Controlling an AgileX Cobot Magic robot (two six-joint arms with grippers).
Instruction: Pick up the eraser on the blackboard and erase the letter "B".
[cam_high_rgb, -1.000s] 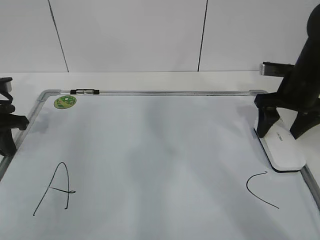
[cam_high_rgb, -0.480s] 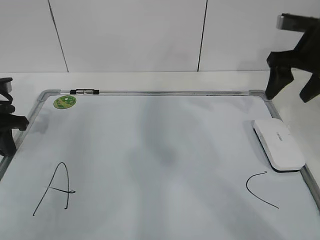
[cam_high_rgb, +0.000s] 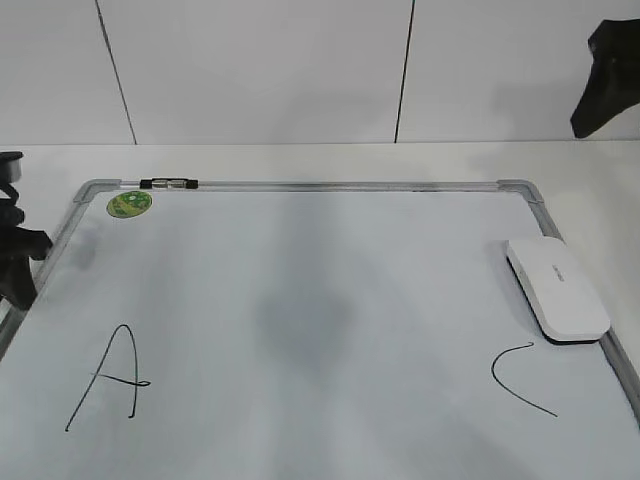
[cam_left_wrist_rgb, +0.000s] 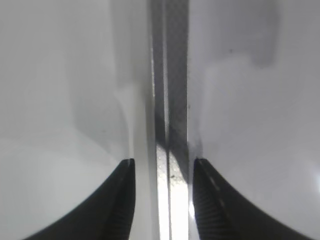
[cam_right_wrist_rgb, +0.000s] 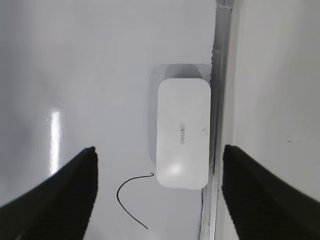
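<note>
With the eraser (cam_right_wrist_rgb: 183, 132) lying free by the blackboard (cam_high_rgb: 320, 186) frame and no "B" visible, raise the right gripper (cam_right_wrist_rgb: 157, 197), fingers apart, clear without nudging it.

A white table (cam_high_rgb: 300, 160) is seen across the upper frame; the blackboard (cam_high_rgb: 300, 186) is laid flat on it.

A white table (cam_high_rgb: 300, 160) carries everything, its bare surface showing toward 12 o'clock and at the 3 o'clock edge. Behind it stands a pale panelled wall (cam_high_rgb: 250, 70) with two thin dark seams (cam_high_rgb: 405, 70) running top to bottom. A small black-and-silver clip (cam_high_rgb: 169, 183) sits at about 11 o'clock. From above, the table (cam_right_wrist_rgb: 270, 100) shows plain white at 3 o'clock.
</note>
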